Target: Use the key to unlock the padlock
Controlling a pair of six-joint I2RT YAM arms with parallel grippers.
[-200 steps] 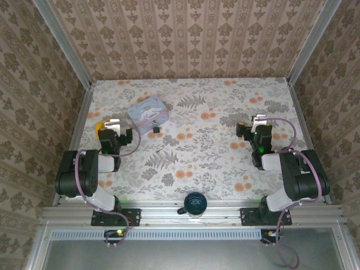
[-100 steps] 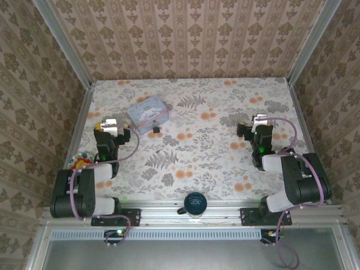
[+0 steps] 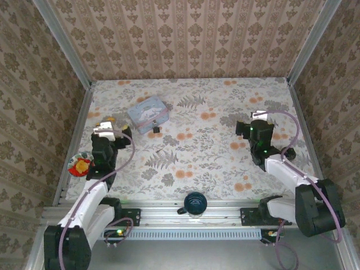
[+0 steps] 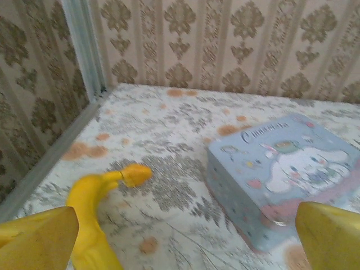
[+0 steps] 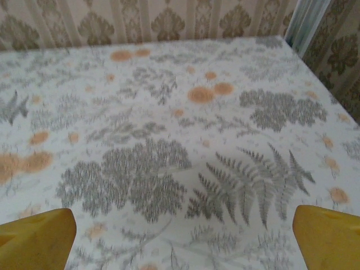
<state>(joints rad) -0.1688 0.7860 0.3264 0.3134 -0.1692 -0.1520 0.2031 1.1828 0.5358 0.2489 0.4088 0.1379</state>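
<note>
While the left gripper [image 3: 105, 126] and the right gripper [image 3: 259, 120] both stand spread wide with nothing between their yellow fingertips [image 4: 36, 239], the small blackish metal-shackled padlock [image 3: 156, 129] hangs from the clasp on the front side of the pale blue rectangular cartoon tin [image 3: 147, 114]. It sits between the two grippers, nearer the left, apart from both. Counted: one padlock, one tin, one yellow banana-shaped toy [image 4: 93, 197], one dark round mug [image 3: 195, 203].

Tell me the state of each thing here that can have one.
left gripper, open, holding nothing.
right gripper, open, holding nothing.
tin, lid shut.
padlock, hooked on the tin's clasp; locked or not, too small to tell.
mug, upright.
</note>
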